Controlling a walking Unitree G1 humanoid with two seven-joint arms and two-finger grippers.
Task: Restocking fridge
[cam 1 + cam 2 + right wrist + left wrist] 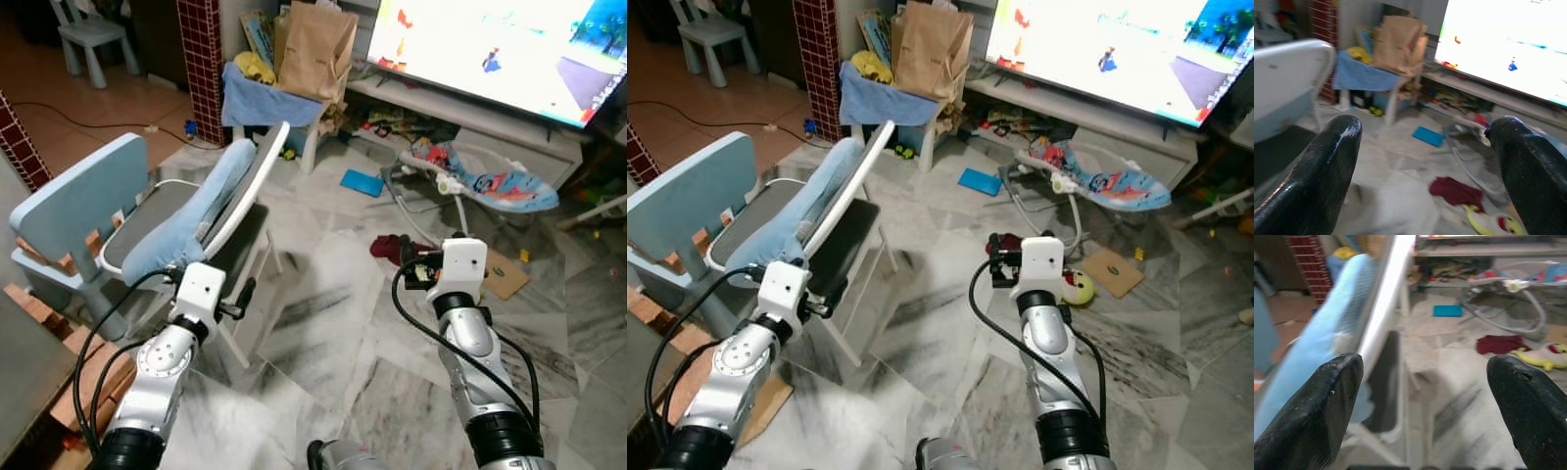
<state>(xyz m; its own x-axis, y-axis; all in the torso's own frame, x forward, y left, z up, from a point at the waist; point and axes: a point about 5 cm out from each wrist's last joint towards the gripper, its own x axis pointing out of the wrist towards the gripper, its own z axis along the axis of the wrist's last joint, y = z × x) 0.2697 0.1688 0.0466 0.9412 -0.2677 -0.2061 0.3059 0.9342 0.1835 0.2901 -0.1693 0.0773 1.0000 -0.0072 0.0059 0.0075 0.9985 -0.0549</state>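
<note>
Left gripper [1420, 416] and right gripper [1425, 181]: fingers spread wide, both empty. Beyond them: white chair [257, 176], marble floor [323, 323], paper bag [315, 51]. Fridge and stock unseen; weight and grasp point can't be judged.

The floor [323, 323] is grey-veined white marble. The chair [59, 211] is pale blue, the paper bag [315, 51] brown, and the cloth [392, 247] dark red. The pillar [201, 59] has red tiles.
</note>
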